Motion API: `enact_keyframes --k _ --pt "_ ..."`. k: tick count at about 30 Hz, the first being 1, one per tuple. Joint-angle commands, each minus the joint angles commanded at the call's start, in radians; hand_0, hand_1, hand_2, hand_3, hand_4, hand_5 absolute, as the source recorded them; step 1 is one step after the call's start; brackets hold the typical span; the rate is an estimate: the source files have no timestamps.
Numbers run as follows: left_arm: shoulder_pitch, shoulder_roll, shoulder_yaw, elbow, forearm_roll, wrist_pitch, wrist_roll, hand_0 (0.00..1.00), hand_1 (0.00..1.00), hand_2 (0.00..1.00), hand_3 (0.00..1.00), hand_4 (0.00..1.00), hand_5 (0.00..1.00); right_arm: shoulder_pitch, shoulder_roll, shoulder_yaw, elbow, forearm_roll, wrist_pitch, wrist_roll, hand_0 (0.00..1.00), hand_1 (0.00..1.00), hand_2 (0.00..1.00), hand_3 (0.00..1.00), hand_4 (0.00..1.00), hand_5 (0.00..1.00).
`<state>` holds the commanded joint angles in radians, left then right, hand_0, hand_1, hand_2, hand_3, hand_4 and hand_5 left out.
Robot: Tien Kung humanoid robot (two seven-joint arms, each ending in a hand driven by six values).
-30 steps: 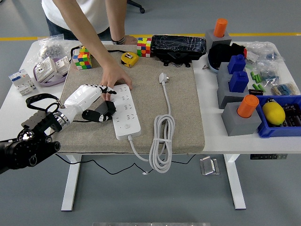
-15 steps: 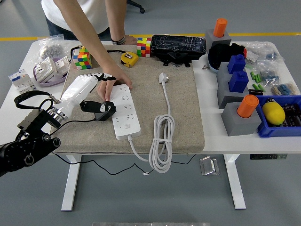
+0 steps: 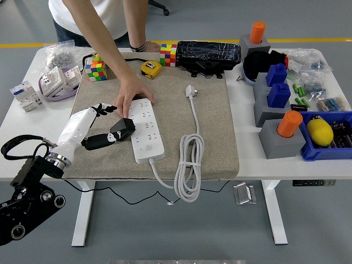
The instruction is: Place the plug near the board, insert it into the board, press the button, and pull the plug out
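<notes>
A black plug [image 3: 122, 130] lies on the grey mat [image 3: 209, 126], against the left side of the white power board [image 3: 146, 130]. My left hand [image 3: 93, 125], white with black fingers, sits just left of the plug. Its fingers [image 3: 103, 109] are spread and its thumb reaches toward the plug's near end; I cannot tell if it touches. The hand holds nothing. A person's hand [image 3: 132, 92] presses on the board's far end. The board's own white cord [image 3: 190, 165] lies coiled at the mat's front, its white plug [image 3: 191, 91] further back. My right arm is out of sight.
Colour cubes [image 3: 95, 68], a yellow tape measure [image 3: 151, 69] and a black case [image 3: 209, 53] stand along the mat's far edge. Grey and blue blocks [image 3: 275, 104] with orange pegs and a blue bin [image 3: 327, 137] fill the right side. White sockets [image 3: 52, 82] lie far left.
My left hand has drawn back to the left and toward me, and its fingers are still spread near the black plug, which stays beside the board. The person's hand has not moved.
</notes>
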<state>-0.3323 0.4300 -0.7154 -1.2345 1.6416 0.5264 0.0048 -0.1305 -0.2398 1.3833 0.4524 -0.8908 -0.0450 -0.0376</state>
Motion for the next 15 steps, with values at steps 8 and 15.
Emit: enact_keyframes --k 8,15 --pt "0.001 -0.007 0.009 -0.016 0.003 -0.022 0.04 0.737 0.776 0.779 0.75 0.799 0.678 0.003 -0.005 -0.006 0.002 0.002 -0.003 0.004 0.618 0.679 0.653 0.566 0.976 0.588" --pt "-0.004 -0.018 0.035 -0.029 -0.003 -0.035 0.047 0.735 0.77 0.773 0.753 0.783 0.689 0.0 -0.003 -0.006 0.002 0.002 -0.003 0.004 0.617 0.678 0.653 0.566 0.976 0.587"
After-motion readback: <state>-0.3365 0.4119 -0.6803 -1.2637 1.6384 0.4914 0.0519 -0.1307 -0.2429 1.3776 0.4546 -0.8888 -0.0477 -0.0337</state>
